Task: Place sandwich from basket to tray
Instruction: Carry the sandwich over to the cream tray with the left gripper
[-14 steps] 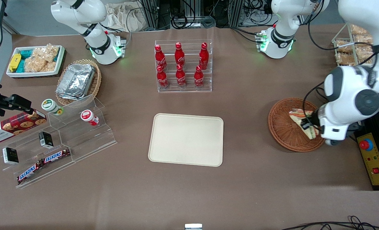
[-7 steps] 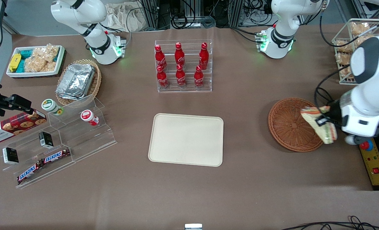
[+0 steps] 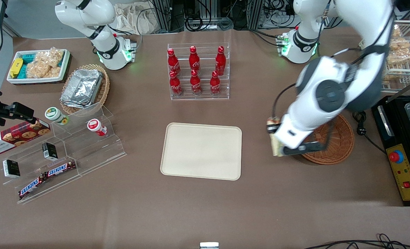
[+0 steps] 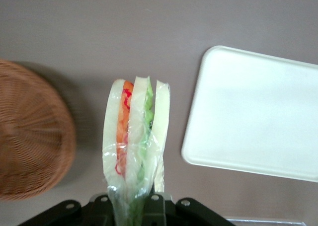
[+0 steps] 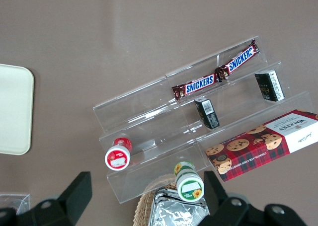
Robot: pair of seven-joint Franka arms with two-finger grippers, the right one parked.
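The pincer (image 3: 277, 145), clamping the one sandwich (image 4: 135, 146), has moved from the one basket (image 3: 339, 145) toward the one tray (image 3: 201, 173).

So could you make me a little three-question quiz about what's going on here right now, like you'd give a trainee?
1. True or false: the sandwich lies in the basket.
2. What does the tray carry? A) bottles B) nothing C) the sandwich
3. Fill in: the end effector hangs over bare table between the basket and the ____.

Key:
1. False. The end effector holds it clear of the basket.
2. B.
3. Tray.
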